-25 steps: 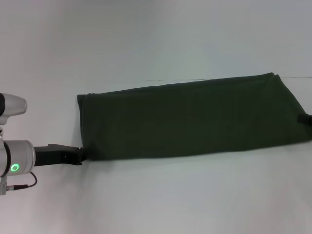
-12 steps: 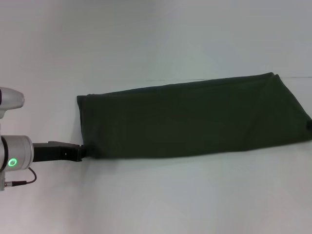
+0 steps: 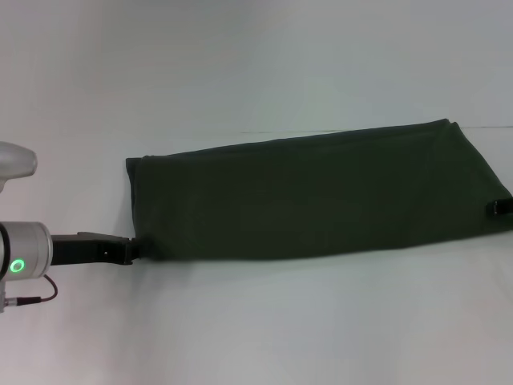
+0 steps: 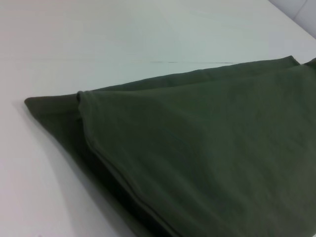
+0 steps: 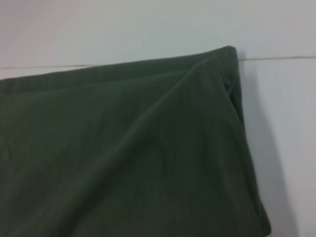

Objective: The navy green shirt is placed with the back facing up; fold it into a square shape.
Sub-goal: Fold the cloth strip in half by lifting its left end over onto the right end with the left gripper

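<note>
The green shirt [image 3: 313,192] lies folded into a long band across the white table [image 3: 256,72], running from left to right. The left gripper [image 3: 135,249] sits at its near left corner and the right gripper [image 3: 502,206] at its right edge, touching the cloth; whether either claw is pinching the fabric, I cannot tell.

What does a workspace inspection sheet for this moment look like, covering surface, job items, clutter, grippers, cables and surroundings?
Surface: plain white table.
Job's things: large dark olive-green soft-fabric shirt, folded into a long band across the table, not yet square.
Clutter: nothing seen.
Grippers: left gripper at the band's near left corner; right gripper barely visible at the band's right end.
Cables: thin dark cable looping beside the left arm's silver wrist, green light on.
Surroundings: a bit of pale grey floor seen beyond the table.
</note>
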Tool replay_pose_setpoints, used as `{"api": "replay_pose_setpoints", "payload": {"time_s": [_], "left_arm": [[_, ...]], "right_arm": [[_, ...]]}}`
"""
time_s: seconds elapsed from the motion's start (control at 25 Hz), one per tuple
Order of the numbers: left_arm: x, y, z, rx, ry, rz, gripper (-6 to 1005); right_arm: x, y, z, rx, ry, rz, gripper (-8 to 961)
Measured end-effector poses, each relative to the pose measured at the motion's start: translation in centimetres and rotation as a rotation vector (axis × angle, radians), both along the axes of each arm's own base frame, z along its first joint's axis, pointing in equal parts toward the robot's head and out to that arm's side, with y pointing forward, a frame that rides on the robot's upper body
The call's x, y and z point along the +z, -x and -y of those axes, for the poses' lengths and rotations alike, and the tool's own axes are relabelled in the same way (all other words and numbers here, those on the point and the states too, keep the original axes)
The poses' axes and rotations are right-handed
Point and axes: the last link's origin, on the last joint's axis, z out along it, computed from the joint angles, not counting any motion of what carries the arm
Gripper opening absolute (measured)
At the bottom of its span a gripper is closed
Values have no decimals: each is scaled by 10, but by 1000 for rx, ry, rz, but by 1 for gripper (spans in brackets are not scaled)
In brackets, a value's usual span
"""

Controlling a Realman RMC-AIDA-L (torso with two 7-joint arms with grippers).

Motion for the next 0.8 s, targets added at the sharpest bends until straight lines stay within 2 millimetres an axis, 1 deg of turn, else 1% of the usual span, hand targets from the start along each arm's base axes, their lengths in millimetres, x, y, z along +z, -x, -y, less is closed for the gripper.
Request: {"api": "replay_pose_setpoints", "payload": {"time_s": [0.28,0.72,0.8], "left_arm": [[0,0,0,2,2,1,26],[2,-2,-1,1,5,6,26],[2,-2,-1,0,5,6,26]], "right_arm": [[-12,-2,-1,3,2,24,582],[-14,-2,-1,3,-5,28,526],[-14,-3,-1,2,-5,28,468]]}}
